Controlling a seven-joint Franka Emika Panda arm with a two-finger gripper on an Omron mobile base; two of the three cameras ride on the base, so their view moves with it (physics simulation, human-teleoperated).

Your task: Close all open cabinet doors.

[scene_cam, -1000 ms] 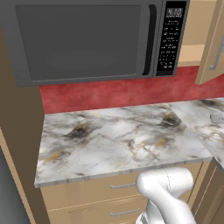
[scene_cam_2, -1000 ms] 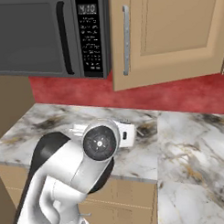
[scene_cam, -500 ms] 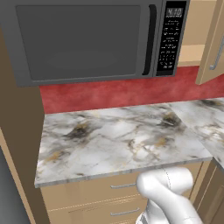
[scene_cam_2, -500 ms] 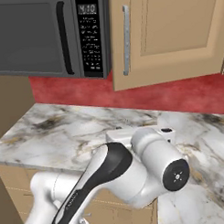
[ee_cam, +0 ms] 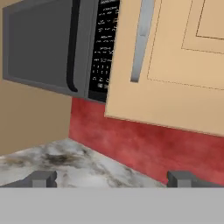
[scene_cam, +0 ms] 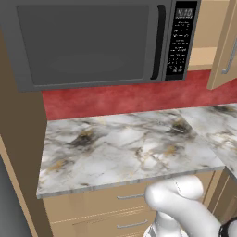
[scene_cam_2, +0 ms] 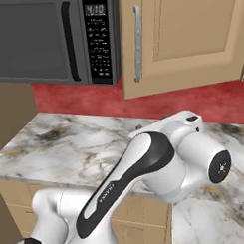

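One microwave (scene_cam_2: 51, 39), its clock reading 4:10; just right of it, one cabinet door (scene_cam_2: 183, 39) stands ajar. The pincer (ee_cam: 111, 178) gapes wide, holding nothing.

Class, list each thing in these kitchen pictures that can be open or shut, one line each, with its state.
Cabinet door: ajar, swung out from the cabinet.
Microwave door: shut.
Drawers: shut.
Pincer: open, holding nothing.
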